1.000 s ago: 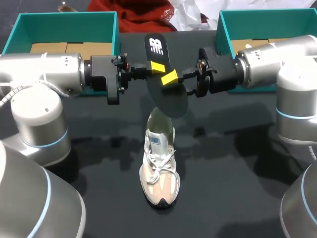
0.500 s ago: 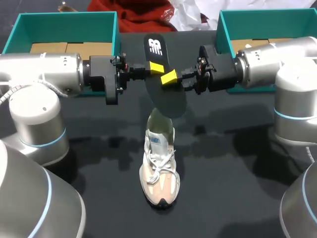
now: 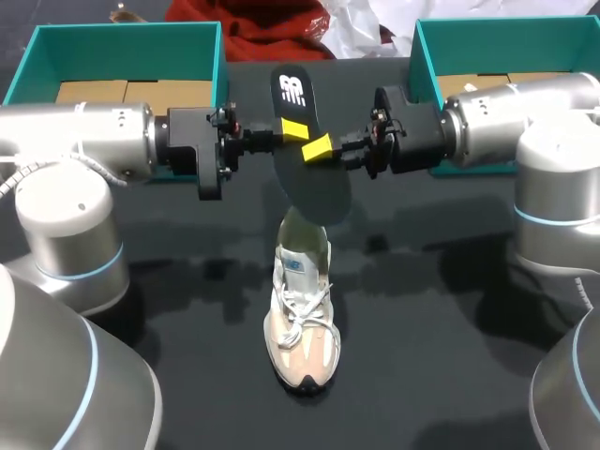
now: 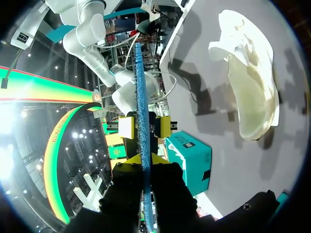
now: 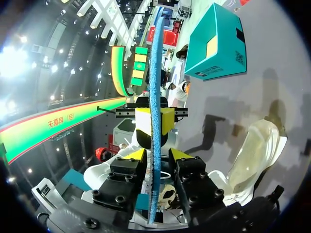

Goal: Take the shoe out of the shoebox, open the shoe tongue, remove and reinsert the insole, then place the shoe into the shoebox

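Dark worktop (image 3: 450, 309) with a pale shoe (image 3: 302, 319) standing at its middle, toe toward the near edge. Above the shoe's heel, a black insole (image 3: 309, 173) is held up in the air. The left end effector (image 3: 292, 129) and the right end effector (image 3: 321, 147) each pinch it from opposite sides, fingers closed on its two faces. A teal left shoebox (image 3: 122, 42) and right shoebox (image 3: 427, 56) sit at the far corners.
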You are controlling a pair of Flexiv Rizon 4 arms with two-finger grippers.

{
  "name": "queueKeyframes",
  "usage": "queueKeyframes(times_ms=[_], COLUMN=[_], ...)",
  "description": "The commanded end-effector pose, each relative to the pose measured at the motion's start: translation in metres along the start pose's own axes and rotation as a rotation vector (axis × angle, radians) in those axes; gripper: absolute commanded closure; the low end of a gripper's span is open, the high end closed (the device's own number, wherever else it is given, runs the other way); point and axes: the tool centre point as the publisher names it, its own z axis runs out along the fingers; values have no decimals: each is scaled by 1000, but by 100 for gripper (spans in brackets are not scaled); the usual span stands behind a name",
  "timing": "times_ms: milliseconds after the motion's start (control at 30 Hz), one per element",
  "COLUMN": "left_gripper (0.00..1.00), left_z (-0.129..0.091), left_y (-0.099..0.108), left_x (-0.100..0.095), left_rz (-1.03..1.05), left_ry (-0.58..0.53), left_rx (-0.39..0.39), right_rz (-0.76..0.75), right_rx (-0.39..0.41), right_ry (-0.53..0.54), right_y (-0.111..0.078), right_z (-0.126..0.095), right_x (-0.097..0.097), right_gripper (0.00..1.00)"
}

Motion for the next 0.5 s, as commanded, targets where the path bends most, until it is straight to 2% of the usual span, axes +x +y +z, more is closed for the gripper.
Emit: queueKeyframes(times_ms=[33,67,133,400,433,467,500], left_gripper=[100,100,100,100,71,10,0], left_z=[2,2,2,1,-1,-4,-8], left_y=[-2,-2,-2,-2,-3,-3,-4], left_x=[0,0,-1,1,2,1,1], left_rz=[5,6,7,-4,-16,-28,-36], left_ry=[-5,-5,-7,-4,1,3,16], left_rx=[-9,-10,-12,-20,-16,-7,-7], right_rz=[2,3,3,-6,-6,-7,-8], right_rx=[-6,-7,-10,-13,-14,-15,-16], right_ry=[-3,-3,-1,-5,-6,-8,-11], right_y=[-3,-3,-4,-4,-4,-5,-5], right_z=[3,3,2,3,3,3,3], right_x=[0,0,0,0,0,0,1], right_gripper=[76,79,100,100,100,100,100])
